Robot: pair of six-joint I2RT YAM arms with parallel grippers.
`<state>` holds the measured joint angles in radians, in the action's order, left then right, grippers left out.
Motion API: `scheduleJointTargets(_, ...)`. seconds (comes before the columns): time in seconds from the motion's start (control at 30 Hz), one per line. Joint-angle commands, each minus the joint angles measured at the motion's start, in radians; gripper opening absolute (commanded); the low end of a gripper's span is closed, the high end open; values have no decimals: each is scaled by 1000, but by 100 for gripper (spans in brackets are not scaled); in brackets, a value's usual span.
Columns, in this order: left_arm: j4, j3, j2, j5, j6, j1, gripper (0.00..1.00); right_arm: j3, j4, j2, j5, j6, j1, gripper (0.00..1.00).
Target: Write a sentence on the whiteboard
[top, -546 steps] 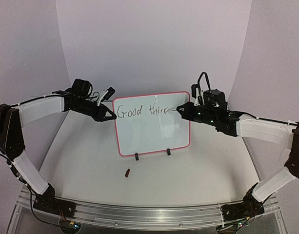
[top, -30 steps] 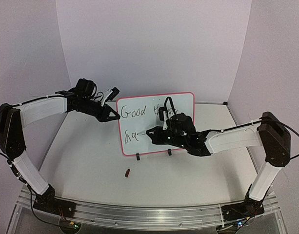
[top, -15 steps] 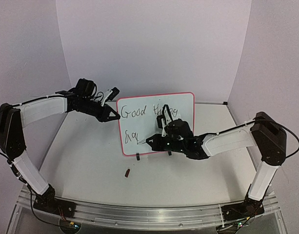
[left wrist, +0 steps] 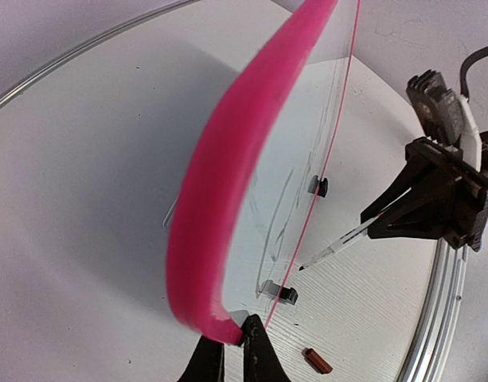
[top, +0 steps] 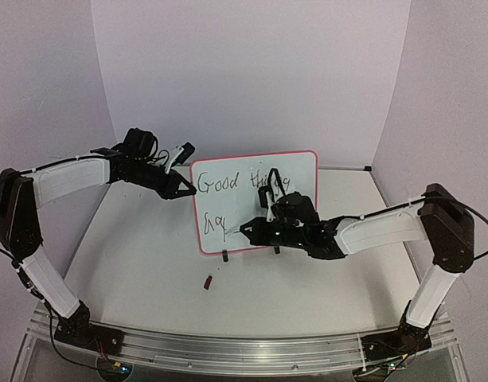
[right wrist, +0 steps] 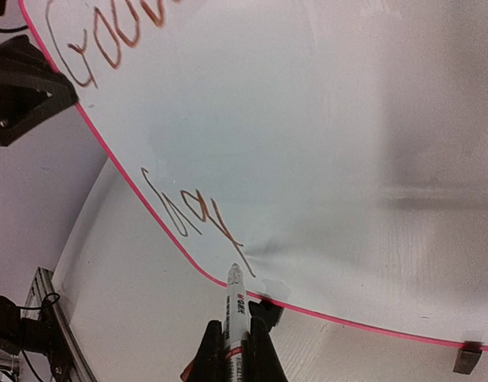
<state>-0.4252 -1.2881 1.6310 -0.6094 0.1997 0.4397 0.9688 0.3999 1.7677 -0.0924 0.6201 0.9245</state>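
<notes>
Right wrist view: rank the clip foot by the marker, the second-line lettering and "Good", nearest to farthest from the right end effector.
1. Clip foot, beside the right end effector, below the whiteboard.
2. Second-line lettering, up-left.
3. "Good", far top-left.

Soft, even, lilac-tinted light casts faint shadows; the whiteboard [left wrist: 220,199] blurs close to the left wrist lens, shows pale glare, and wrist views bend at their edges.

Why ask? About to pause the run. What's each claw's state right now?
Left claw: closed on the whiteboard, at its pink frame.
Right claw: closed on the marker.
</notes>
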Motion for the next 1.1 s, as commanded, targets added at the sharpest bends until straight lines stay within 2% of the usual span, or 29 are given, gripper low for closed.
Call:
scheduleJointTargets(0.0, -38, 2, 41, 69, 22, 22, 0, 13, 26, -89, 44, -20, 0, 0)
scheduleJointTargets(0.63, -38, 3, 41, 71, 23, 22, 0, 73, 65, -14, 83, -41, 0, 0)
scheduleJointTargets(1.07, -39, 2, 41, 72, 23, 23, 0, 41, 69, -37, 150, -44, 0, 0)
